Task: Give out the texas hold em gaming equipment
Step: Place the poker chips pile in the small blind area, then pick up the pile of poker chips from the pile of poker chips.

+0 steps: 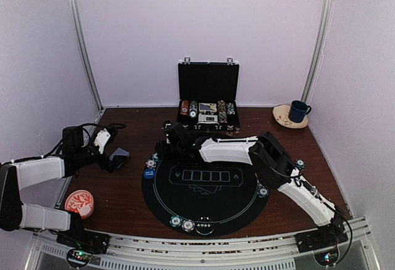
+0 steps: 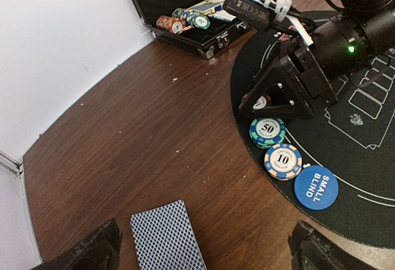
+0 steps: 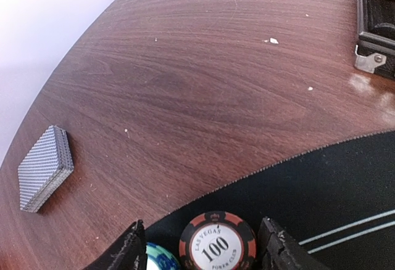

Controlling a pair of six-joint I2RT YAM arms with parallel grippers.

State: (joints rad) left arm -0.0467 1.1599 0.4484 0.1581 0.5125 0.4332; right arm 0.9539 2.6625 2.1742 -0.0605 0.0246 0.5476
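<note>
The right gripper (image 3: 202, 248) has its two dark fingers (image 3: 123, 253) spread at six o'clock, straddling a red-and-black 100 chip (image 3: 217, 244) that lies flat at the edge of the black mat (image 3: 321, 190). A teal chip (image 3: 160, 259) peeks in just beside it at seven. A deck of cards (image 3: 44, 168) sits at nine on the wooden table (image 3: 203, 79). The corner of the briefcase (image 3: 376, 48) shows at two.

Soft, even light; fisheye-warped edges

The 100 chip (image 3: 217, 243) is red-and-black striped, the button disc (image 2: 315, 187) blue, the cards (image 2: 166, 237) grey-blue crosshatched.
</note>
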